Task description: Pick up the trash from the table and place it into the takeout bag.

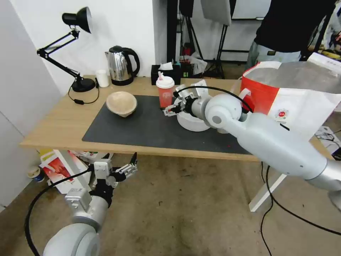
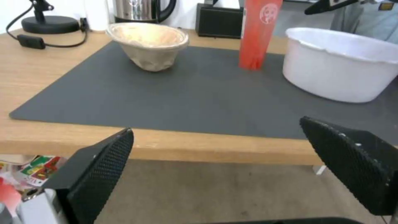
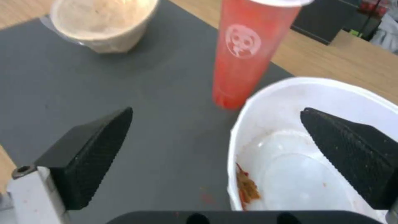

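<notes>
On the table [image 1: 57,124], the dark mat [image 1: 142,131] carries the trash: a beige pulp bowl [image 1: 121,103], a red drink cup [image 1: 165,93] with a white lid, and a large white bowl [image 1: 190,124]. My right gripper [image 1: 171,106] is open over the white bowl's [image 3: 298,174] left rim beside the cup [image 3: 248,53]; one finger is over the mat, the other over the bowl's inside. The takeout bag [image 1: 295,92] stands open at the table's right end. My left gripper [image 1: 129,167] is open in front of the table's front edge, facing the beige bowl [image 2: 149,43].
A black desk lamp [image 1: 76,46], a kettle [image 1: 122,65], a small white cup [image 1: 102,78] and a black tissue box [image 1: 165,73] line the back edge. A red-and-white paper bag [image 1: 62,167] lies on the floor under the table. A person [image 1: 284,28] stands behind the takeout bag.
</notes>
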Tool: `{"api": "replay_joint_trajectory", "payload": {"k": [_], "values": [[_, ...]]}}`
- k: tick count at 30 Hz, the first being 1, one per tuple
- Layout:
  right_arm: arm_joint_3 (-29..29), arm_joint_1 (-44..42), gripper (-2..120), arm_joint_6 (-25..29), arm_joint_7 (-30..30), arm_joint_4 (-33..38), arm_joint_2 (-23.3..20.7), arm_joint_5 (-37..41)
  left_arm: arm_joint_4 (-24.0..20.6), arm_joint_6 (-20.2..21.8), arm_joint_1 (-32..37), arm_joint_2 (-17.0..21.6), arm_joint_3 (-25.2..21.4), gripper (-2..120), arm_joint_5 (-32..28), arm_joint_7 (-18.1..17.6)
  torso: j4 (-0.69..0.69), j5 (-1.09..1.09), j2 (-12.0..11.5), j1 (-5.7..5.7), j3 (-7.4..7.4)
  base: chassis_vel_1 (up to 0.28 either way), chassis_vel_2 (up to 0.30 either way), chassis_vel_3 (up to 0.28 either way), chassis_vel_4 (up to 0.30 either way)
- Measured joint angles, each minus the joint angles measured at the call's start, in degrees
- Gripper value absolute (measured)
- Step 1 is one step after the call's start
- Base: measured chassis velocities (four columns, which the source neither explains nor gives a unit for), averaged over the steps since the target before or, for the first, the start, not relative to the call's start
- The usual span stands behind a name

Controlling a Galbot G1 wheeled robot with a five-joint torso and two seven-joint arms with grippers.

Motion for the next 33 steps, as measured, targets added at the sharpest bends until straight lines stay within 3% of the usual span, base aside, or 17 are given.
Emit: {"api": "replay_joint_trajectory", "payload": {"k": [12, 33], "values": [[-4.09, 2.03, 100, 0.04, 2.40, -2.03, -1.26, 3.82, -0.10, 0.29, -0.09, 0.08, 0.57, 100, 0.37, 0.34, 0.00, -0.01, 0.00, 0.00, 0.00, 0.000, 0.000, 0.000, 0.000], [-9.89, 5.47, 100, 0.04, 4.95, -7.38, 2.72, 8.28, 1.13, 0.16, -1.25, 0.14, 0.89, 100, 0.36, 0.33, 0.00, -0.01, -0.01, -0.01, 0.00, 0.000, 0.000, 0.000, 0.000]]}}
